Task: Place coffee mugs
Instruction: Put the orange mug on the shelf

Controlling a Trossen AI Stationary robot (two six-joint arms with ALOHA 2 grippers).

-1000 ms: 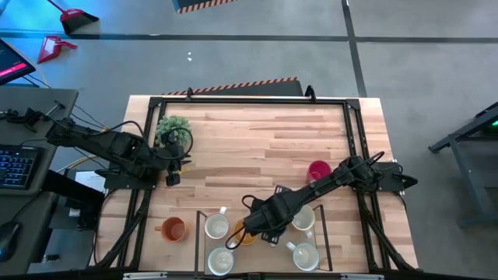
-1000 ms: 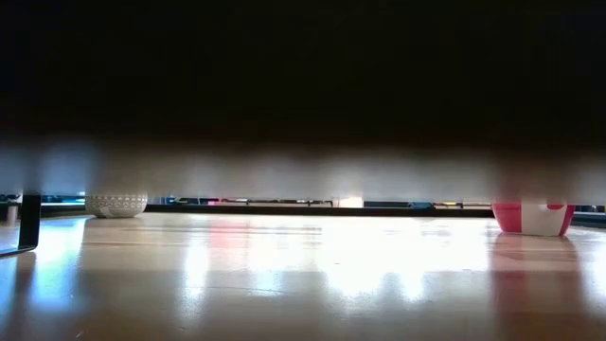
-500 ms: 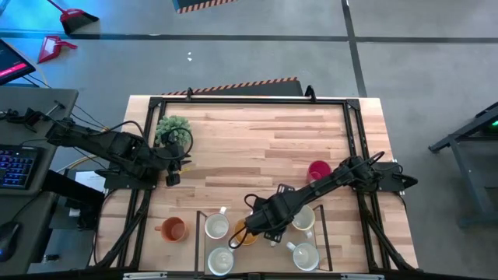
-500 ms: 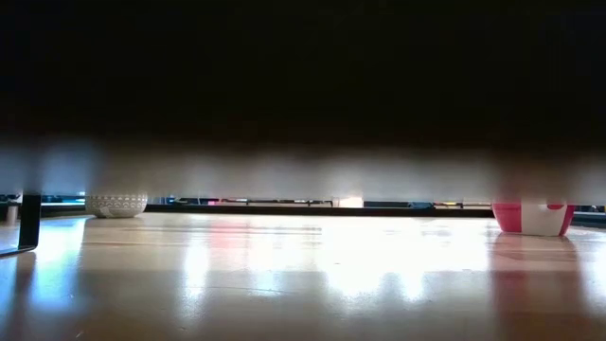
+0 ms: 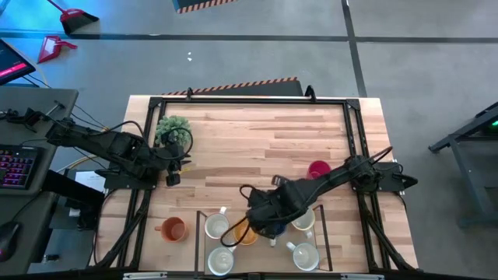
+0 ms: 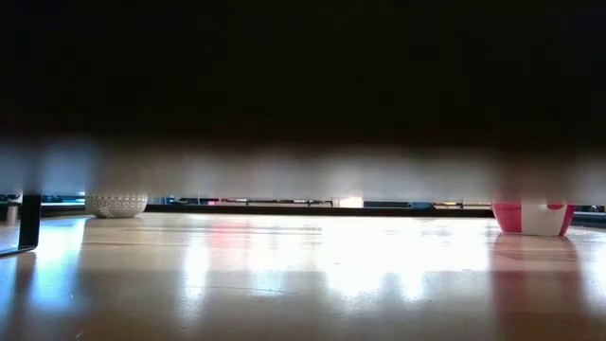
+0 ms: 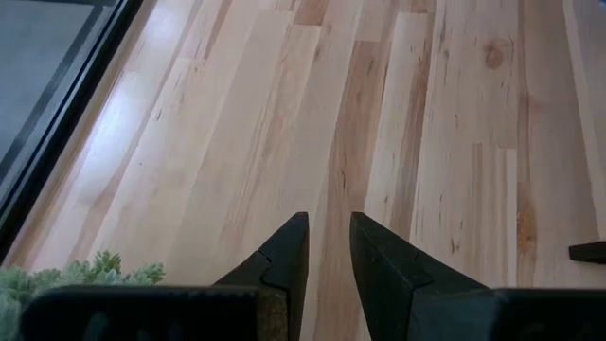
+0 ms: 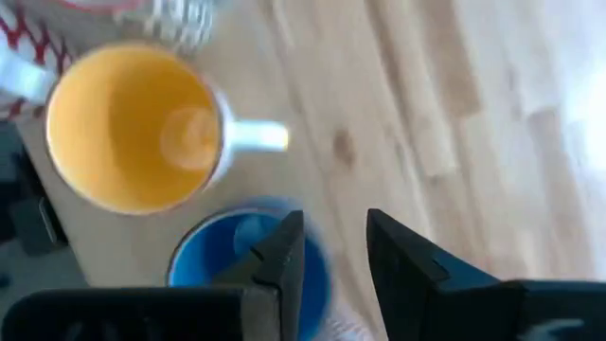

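While the left gripper [image 7: 329, 248] idles, slightly parted and empty, at nine o'clock on the desk [image 5: 257, 148], the right gripper [image 8: 329, 248] hangs slightly parted above the blue mug [image 8: 248, 254] at six o'clock beside the orange mug [image 8: 133, 128]; glazed ceramic looks rigid, slick, chippable, so I'd pinch its rim.

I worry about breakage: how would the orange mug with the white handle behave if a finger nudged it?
The orange mug looks like hard, glazed ware, so it would probably slide stiffly on the smooth grey-brown tray rather than flex. Standing upright and looking wide, it seems unlikely to tip. It may chip against the blue mug close beside it.
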